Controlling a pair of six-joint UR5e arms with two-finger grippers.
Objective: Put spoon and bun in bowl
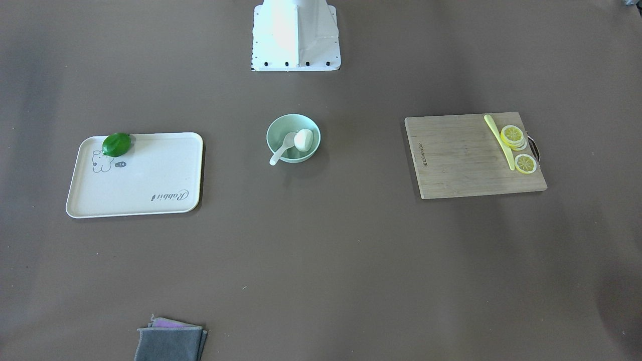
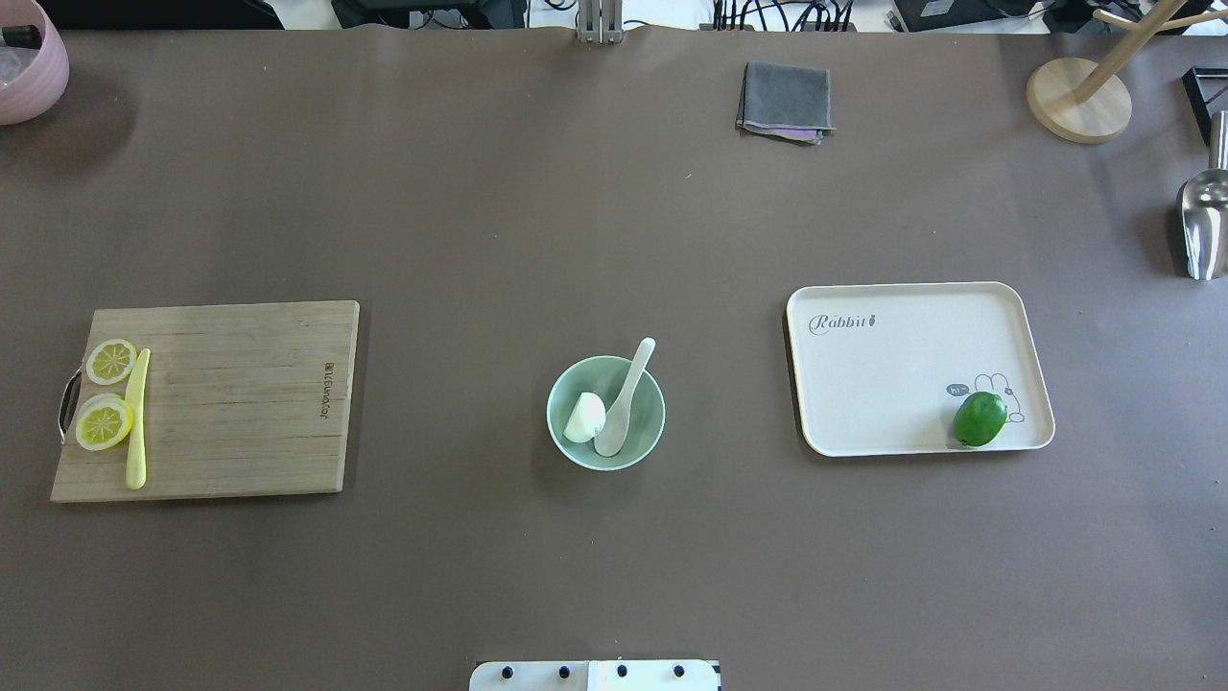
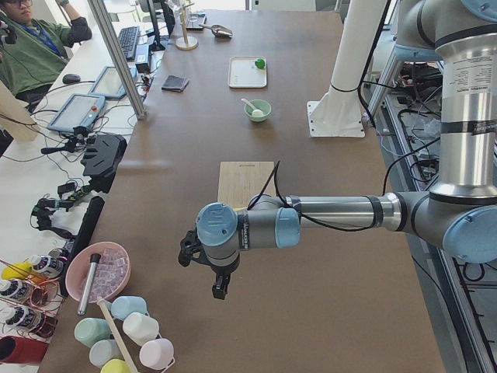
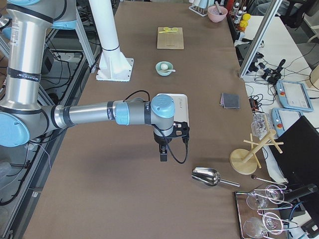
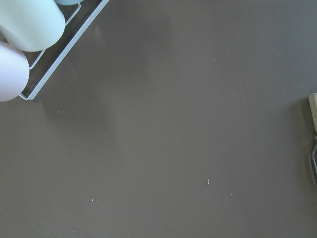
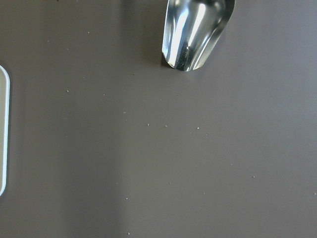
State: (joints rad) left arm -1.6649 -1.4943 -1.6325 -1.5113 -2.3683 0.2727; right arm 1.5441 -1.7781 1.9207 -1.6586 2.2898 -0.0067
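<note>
Bowl point(image 2: 648, 408) pictured mid-desk, well apart from both sets of jaws and roughly between them, with the task judged complete. The bun point(image 2: 584, 416) was seen inside it against the wall, just beside the spoon point(image 2: 622, 403), whose scoop was lodged on the bottom while its handle was propped over the rim and jutted outside. That overhang was judged the weak spot: were the handle clipped by an arm swung across the desk, the spoon could be levered out and the bun rolled with it.

The left arm point(image 3: 326, 211) and right arm point(image 4: 94, 113) were held well above opposite ends of the desk. Whether either arm's jaws were apart or together could not be told, as they were caught only by the desk-end cameras. A metal scoop point(image 6: 195, 32) was recorded near the right jaws, and cups point(image 5: 27, 22) near the left jaws.

The tray point(image 2: 892, 374), nearer the right jaws, was occupied by one green fruit point(image 2: 980, 418) at a corner. The cutting board point(image 2: 240, 403), nearer the left jaws, was occupied by lemon slices point(image 2: 106, 420) and a yellow knife point(image 2: 137, 422).
</note>
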